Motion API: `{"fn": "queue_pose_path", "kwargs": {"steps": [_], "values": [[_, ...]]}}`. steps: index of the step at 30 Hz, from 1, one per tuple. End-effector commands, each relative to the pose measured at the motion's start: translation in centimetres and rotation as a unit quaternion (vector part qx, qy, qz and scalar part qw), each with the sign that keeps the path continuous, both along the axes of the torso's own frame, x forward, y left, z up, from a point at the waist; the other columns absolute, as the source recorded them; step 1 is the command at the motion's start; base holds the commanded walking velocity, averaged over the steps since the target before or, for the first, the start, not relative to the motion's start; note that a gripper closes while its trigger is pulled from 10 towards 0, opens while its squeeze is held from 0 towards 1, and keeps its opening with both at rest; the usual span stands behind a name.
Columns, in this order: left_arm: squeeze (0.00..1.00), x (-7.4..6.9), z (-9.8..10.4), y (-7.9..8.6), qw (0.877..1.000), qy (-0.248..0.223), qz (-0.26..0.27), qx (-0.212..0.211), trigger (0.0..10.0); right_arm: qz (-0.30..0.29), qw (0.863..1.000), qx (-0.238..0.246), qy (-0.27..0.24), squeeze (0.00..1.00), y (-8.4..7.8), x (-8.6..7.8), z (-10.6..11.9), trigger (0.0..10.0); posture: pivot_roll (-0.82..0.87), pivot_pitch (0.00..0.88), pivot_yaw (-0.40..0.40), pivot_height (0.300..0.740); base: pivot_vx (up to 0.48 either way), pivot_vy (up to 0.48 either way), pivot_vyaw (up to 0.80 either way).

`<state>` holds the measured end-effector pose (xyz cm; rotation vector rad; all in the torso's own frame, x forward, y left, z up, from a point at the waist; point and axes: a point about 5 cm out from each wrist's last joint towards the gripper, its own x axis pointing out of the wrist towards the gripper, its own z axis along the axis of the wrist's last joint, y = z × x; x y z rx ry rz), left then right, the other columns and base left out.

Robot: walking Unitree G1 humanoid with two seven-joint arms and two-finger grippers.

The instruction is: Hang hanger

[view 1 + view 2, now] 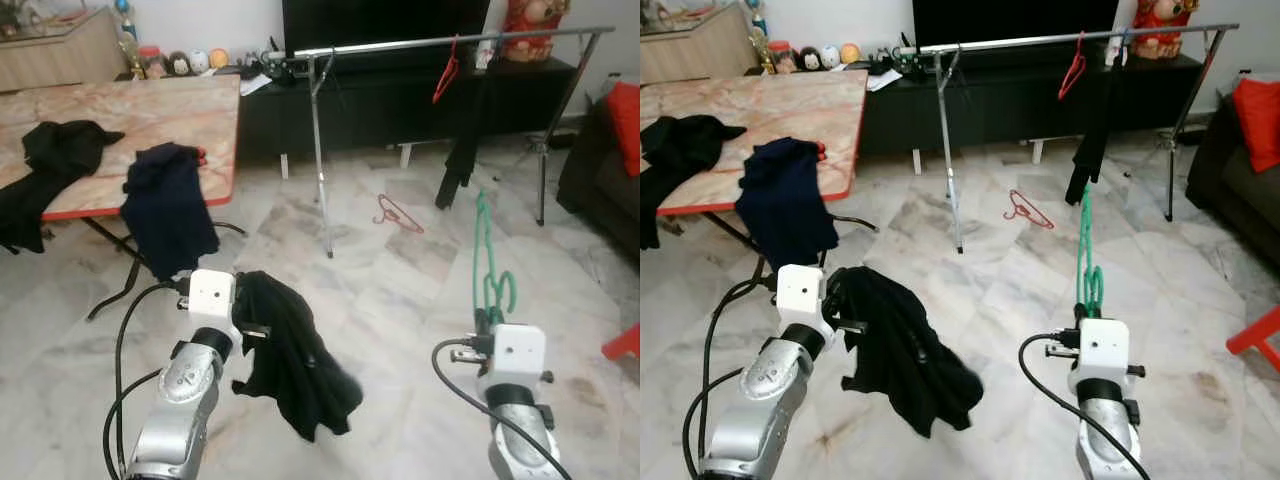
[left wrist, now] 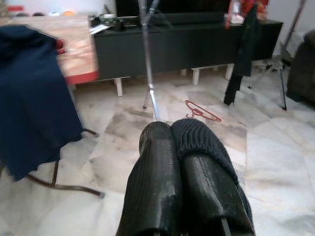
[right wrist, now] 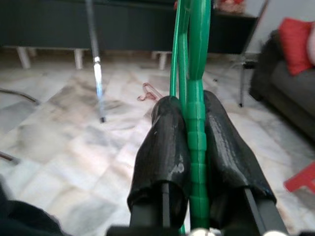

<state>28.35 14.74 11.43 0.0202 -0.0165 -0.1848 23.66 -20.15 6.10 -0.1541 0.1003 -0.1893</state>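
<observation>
My right gripper [image 3: 197,147] pinches the light, stiff green hanger [image 1: 487,262] near its hook; left gripper [image 2: 184,162] clamps limp black cloth [image 1: 295,355].

The desk [image 1: 150,120] stood on the robot's left, with two pieces of clothing [image 1: 168,200] hanging over its near edge. Behind the desk and to its right, a long low cabinet [image 1: 400,100] ran along the back wall. In front of the cabinet stood the clothes rail [image 1: 450,42], with a hanger [image 1: 446,72] and a garment [image 1: 462,150] hanging on it. Another hanger [image 1: 398,213] lay on the floor [image 1: 400,300] under the rail. A sofa [image 1: 605,170] stood far on the right. Near the robot, the left gripper [image 2: 184,147] held a cloth [image 1: 290,350], and the right gripper [image 3: 194,142] held a hanger [image 1: 487,260] that pointed up.
</observation>
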Motion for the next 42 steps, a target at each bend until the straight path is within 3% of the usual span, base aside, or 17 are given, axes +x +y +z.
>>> {"fn": "queue_pose_path", "kwargs": {"steps": [1,20,31,37,41,42], "values": [[0.00,0.1,0.6,0.5,1.000,-0.011,0.010,0.002,10.0,0.008,1.000,0.003,-0.006,0.00,0.4,0.3,0.3,10.0,-0.07,0.000,0.001,0.740,0.000,0.368,0.00],[0.00,0.2,0.6,0.8,1.000,-0.005,0.022,0.001,10.0,0.030,1.000,-0.001,-0.006,0.00,1.0,1.3,0.4,10.0,-0.07,0.000,-0.005,0.740,0.000,0.355,0.42],[0.00,0.2,0.7,0.9,1.000,-0.006,0.024,0.001,10.0,0.031,0.999,0.003,-0.008,0.00,1.1,1.9,0.5,10.0,-0.06,0.000,-0.007,0.740,0.000,0.349,0.00],[0.00,0.2,0.8,0.8,1.000,-0.007,0.025,0.001,10.0,-0.025,0.999,0.023,0.019,0.00,-0.5,2.1,-0.7,10.0,-0.06,0.000,-0.002,0.740,0.000,0.348,0.00],[0.00,0.3,0.8,0.9,1.000,-0.009,0.026,0.002,10.0,-0.037,0.997,0.003,0.063,0.00,-1.7,2.3,-2.1,10.0,-0.06,0.000,-0.003,0.740,0.000,0.303,0.00],[0.00,0.4,0.8,0.9,1.000,-0.009,0.026,0.004,10.0,-0.039,0.995,-0.018,0.094,0.00,-2.2,2.4,-3.0,10.0,-0.05,0.000,0.001,0.740,0.000,0.000,0.00]]}}
